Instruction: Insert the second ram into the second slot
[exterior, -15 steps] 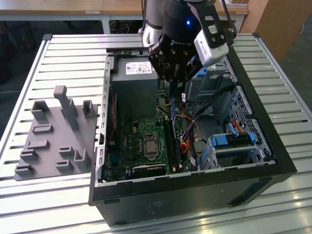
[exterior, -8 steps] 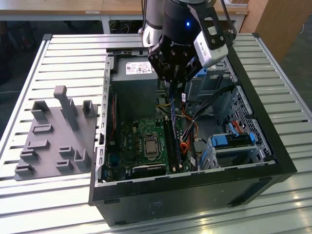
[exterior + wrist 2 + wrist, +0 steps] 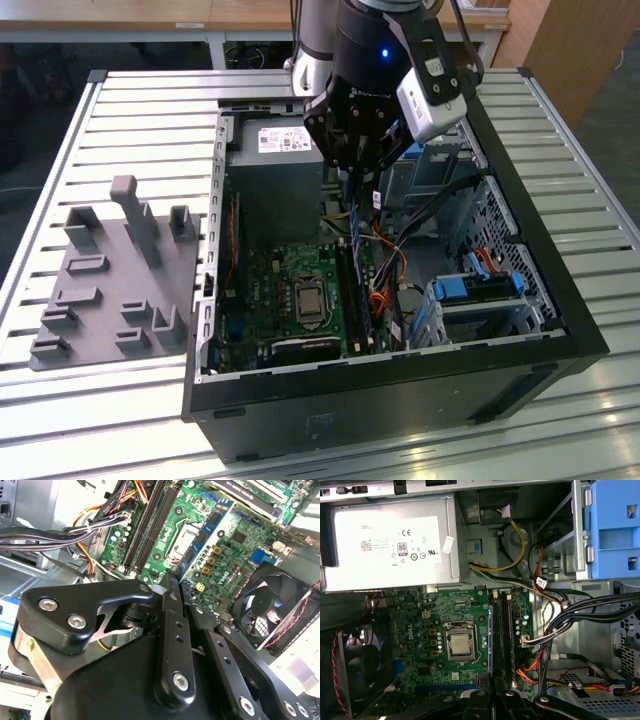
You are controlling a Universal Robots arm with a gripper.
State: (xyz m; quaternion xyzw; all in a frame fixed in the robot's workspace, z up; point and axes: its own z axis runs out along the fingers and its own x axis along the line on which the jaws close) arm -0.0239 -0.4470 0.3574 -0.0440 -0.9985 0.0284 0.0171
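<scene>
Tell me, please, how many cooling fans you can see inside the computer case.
1. The black fan sits beside the motherboard, seen in both wrist views. Others may be hidden inside the power supply.

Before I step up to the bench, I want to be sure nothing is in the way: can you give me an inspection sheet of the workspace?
Surface: slatted metal table carrying an open computer case.
Job's things: second ram held edge-on above the motherboard, in line with the memory slots, not seated.
Clutter: grey fixture plate with pegs, on the exterior view's left of the case.
Grippers: tool shut on the ram, above the slots.
Cables: black bundle and coloured wires beside the slots, apart from the ram.
Surroundings: wooden desks behind the table.
</scene>
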